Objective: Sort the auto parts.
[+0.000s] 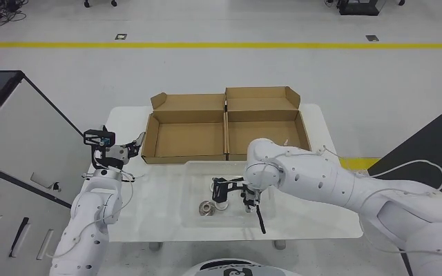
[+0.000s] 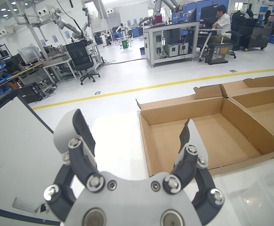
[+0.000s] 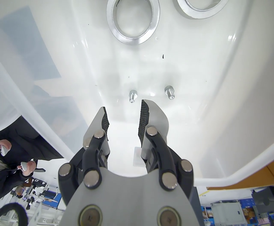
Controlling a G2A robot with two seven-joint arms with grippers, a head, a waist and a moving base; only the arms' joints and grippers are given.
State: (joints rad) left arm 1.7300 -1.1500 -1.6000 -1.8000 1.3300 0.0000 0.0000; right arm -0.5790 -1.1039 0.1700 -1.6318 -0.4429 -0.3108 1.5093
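Inside clear tray (image 1: 207, 183): two metal rings (image 3: 133, 40), two bolts (image 3: 132, 96).
Right gripper (image 3: 124, 104): fingers apart, empty, within tray, close to the bolts.
Left gripper (image 2: 132, 115): fingers wide apart, empty, beside left cardboard box (image 2: 182, 111).

No legible text — none anywhere

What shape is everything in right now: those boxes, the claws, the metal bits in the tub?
Left box: open, empty.
Right box: open, empty.
Left gripper: open, holding nothing.
Right gripper: open, holding nothing, lowered into the tray.
Tray: open-topped, holding the parts.
First ring: lying flat in the tray, ungripped.
Second ring: lying flat beside it, ungripped.
Near bolt: loose, just beyond the fingertips.
Far bolt: loose, ungripped.
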